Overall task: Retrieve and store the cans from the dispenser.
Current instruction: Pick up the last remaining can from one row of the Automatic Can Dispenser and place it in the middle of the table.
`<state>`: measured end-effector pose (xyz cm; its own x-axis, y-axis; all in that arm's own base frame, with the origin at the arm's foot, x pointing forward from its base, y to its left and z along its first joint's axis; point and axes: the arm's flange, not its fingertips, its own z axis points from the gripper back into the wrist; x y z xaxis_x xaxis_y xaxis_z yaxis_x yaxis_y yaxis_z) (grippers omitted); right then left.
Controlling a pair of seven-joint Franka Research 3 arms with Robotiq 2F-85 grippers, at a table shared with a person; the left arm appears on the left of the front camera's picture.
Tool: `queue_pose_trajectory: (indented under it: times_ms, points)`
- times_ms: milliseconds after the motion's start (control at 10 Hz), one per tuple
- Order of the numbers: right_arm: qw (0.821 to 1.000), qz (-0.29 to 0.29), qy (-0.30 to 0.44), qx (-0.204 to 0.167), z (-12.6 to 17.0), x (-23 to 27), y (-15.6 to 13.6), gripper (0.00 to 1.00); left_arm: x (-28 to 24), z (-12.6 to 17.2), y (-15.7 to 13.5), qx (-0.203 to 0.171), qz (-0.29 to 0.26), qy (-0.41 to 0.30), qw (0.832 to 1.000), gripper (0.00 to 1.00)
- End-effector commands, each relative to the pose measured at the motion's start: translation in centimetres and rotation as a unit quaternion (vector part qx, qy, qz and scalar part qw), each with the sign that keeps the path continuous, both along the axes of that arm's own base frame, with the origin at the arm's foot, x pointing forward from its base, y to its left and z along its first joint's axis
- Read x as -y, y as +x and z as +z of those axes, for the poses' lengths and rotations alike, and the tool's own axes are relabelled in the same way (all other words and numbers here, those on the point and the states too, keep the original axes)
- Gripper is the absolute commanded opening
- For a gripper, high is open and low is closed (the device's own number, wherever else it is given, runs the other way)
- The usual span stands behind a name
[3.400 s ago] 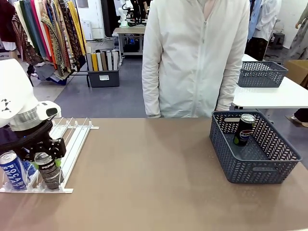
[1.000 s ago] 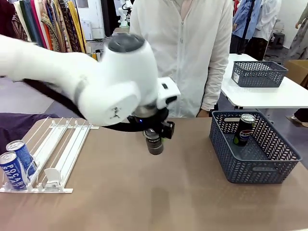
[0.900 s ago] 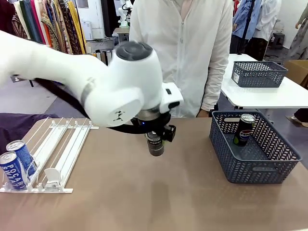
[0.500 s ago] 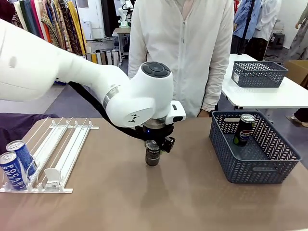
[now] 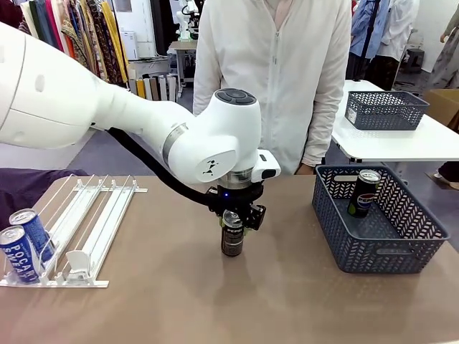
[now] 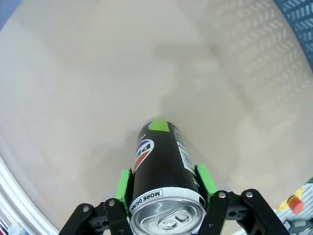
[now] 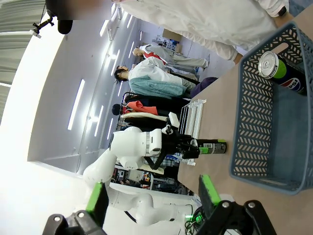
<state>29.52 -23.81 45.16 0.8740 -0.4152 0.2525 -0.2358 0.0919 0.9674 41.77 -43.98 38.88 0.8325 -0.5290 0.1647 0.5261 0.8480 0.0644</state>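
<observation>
My left gripper (image 5: 234,222) is shut on a black Pepsi can (image 5: 232,242), upright at the table's middle, its base at or just above the surface. In the left wrist view the green pads (image 6: 205,180) clamp the can (image 6: 159,159) near its silver top. Two blue cans (image 5: 20,244) stand at the near end of the white dispenser (image 5: 100,215) at the left. Another black can (image 5: 363,192) leans inside the dark lattice basket (image 5: 391,251) at the right. My right gripper (image 7: 151,193) is open and holds nothing, high up beside the basket (image 7: 254,127).
A person in a white jacket (image 5: 272,79) stands at the far side, close behind the held can. A second table with another basket (image 5: 384,111) is at the back right. Bare tabletop lies between the held can and the basket.
My left arm has moved far right with the black can, from the dispenser to the table's middle. The blue cans and the basket have not moved.
</observation>
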Motion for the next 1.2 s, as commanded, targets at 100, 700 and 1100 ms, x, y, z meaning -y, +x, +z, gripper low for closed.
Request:
queue_pose_trajectory:
  times_ms: [100, 700, 1100]
  points:
    - [1.000, 0.006, -0.006, 0.001, 0.2, 0.0, -0.2, 1.00, 0.0, 0.8, 0.1, 0.000, -0.001, -0.001, 1.000, 0.76]
    - [1.000, 0.006, -0.006, 0.001, 0.2, 0.0, -0.2, 1.00, -5.1, 12.4, -3.2, 0.079, 0.056, -0.061, 0.993, 1.00]
    - [1.000, 0.006, -0.006, 0.001, 0.2, 0.0, -0.2, 1.00, -22.8, 22.7, -7.2, 0.017, 0.093, -0.202, 0.975, 1.00]
